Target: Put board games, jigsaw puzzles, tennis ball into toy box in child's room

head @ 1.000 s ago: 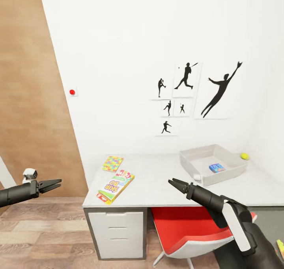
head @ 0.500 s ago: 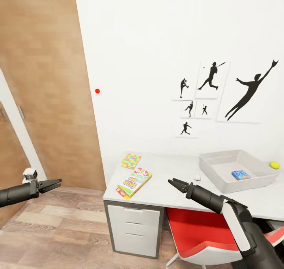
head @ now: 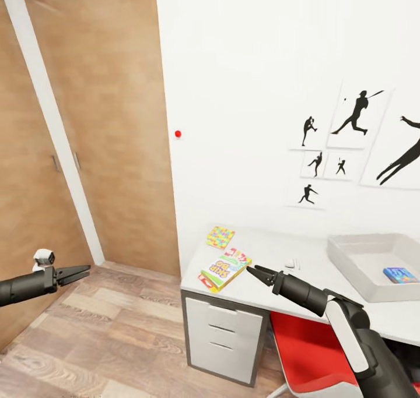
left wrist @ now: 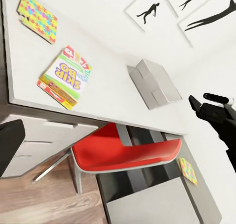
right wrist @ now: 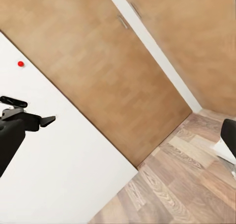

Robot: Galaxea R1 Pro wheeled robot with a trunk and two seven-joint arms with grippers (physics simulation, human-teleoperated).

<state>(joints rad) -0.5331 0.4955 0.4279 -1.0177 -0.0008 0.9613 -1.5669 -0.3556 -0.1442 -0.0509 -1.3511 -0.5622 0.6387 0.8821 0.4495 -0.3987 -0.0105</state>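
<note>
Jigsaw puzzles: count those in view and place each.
2. One jigsaw puzzle lies on the table, behind the game box; a second puzzle on a dark surface past the red chair. More may be hidden.

Child's bedroom — desk [head: 274, 273], baseball silhouettes [head: 353, 113] (wall prints), board game [head: 224, 268].

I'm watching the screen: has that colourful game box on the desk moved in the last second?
No. The game box lies at the same desk corner, just in front of the puzzle; the camera turned left.
</note>
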